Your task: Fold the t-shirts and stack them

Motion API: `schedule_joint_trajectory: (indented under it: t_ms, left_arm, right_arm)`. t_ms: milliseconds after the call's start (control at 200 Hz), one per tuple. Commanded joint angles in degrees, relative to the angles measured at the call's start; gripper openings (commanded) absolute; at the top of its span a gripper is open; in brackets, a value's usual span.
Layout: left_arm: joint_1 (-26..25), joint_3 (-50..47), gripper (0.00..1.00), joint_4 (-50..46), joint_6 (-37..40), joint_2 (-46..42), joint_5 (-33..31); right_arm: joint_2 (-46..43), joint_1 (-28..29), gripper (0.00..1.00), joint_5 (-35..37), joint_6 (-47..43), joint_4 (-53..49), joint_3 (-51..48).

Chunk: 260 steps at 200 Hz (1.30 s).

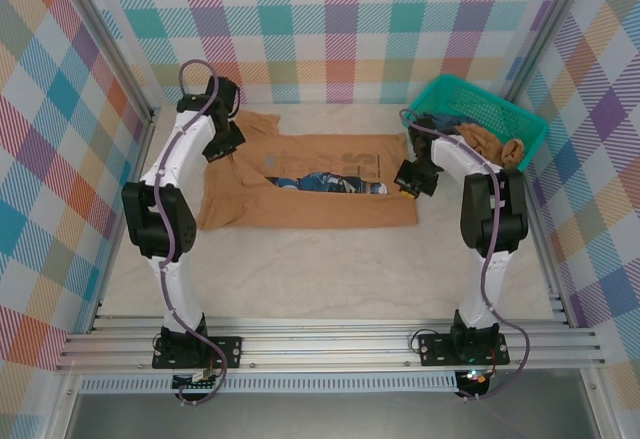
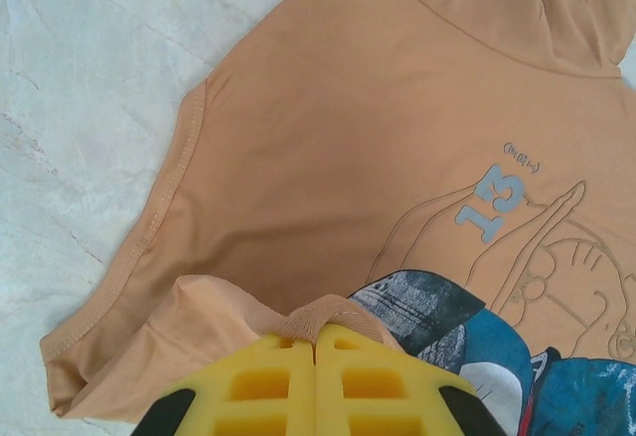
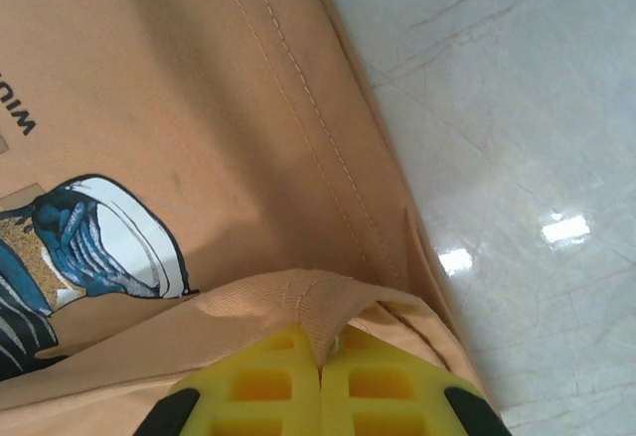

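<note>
A tan-brown t-shirt (image 1: 320,184) with a blue and white cartoon print lies spread across the middle of the table, its near half folded part way over the print. My left gripper (image 1: 222,147) sits at the shirt's left end, shut on a pinch of its fabric; the yellow fingers (image 2: 248,381) clamp a fold of the t-shirt (image 2: 397,138). At the shirt's right end my right gripper (image 1: 408,181) is likewise shut on a fold of its hem, yellow fingers (image 3: 268,386) pinching the t-shirt (image 3: 179,88). More tan cloth (image 1: 490,142) lies in the basket.
A teal mesh basket (image 1: 520,117) stands at the back right, holding crumpled clothes. Checked walls close in the back and both sides. Pale tabletop (image 1: 320,269) shows in front of the shirt, and an aluminium rail (image 1: 330,344) runs along the near edge.
</note>
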Motion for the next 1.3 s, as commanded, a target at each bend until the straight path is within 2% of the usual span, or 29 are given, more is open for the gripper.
schedule_joint_trajectory:
  t_ms: [0,25,70,100,160,195,265,355,450,480,590,775,1295]
  left_arm:
    - [1.48,2.47,0.0,-2.01,1.26,1.92,-2.57]
    - [1.69,2.66,0.07,-2.54,1.04,2.01,-3.21]
    - [1.84,2.4,0.41,-3.0,1.01,1.67,-4.18]
    - [1.82,1.7,0.55,-3.22,1.01,0.99,-5.1]
    - [1.83,-1.41,0.71,-2.97,0.99,-1.63,-7.9]
    - [2.03,-4.27,0.73,-1.99,0.78,-4.12,-8.43]
    - [3.07,-10.89,0.72,-0.24,-0.43,-9.35,-7.09]
    - [5.41,-20.04,0.66,-0.14,-3.73,-14.38,-2.21]
    - [8.43,-29.72,0.44,2.67,-5.49,-17.73,5.93]
    - [9.73,-32.44,0.4,3.79,-5.71,-18.27,8.75]
    - [13.13,-37.64,0.38,4.59,-6.42,-17.22,14.49]
    - [14.58,-40.34,0.32,8.27,-2.01,-16.19,14.12]
    - [14.57,-41.03,0.31,12.17,1.27,-10.41,15.67]
  right_arm:
    - [0.93,-0.31,0.17,-0.9,-2.18,-0.7,2.0]
    - [0.61,-0.31,0.25,-1.13,-2.5,-0.63,2.04]
    - [-0.71,-0.37,0.37,-1.18,-3.03,-0.55,2.01]
    - [-2.28,-0.31,0.43,-1.12,-3.28,-0.1,1.53]
    - [-6.44,-0.26,0.51,-1.08,-3.61,1.21,-0.68]
    - [-9.03,-0.26,0.54,-1.16,-3.71,1.82,-2.24]
    - [-13.79,-0.31,0.54,-1.94,-3.28,2.25,-5.8]
    - [-18.88,-0.23,0.52,-4.74,-1.72,4.15,-12.66]
    - [-22.48,-0.05,0.49,-8.11,-0.18,7.36,-20.47]
    - [-23.19,-0.04,0.49,-9.14,0.03,8.41,-22.81]
    - [-23.9,0.04,0.47,-9.81,-0.03,9.86,-27.03]
    - [-22.16,0.05,0.47,-10.42,-2.45,10.79,-28.19]
    - [-17.59,-0.13,0.47,-10.94,-2.27,11.36,-25.73]
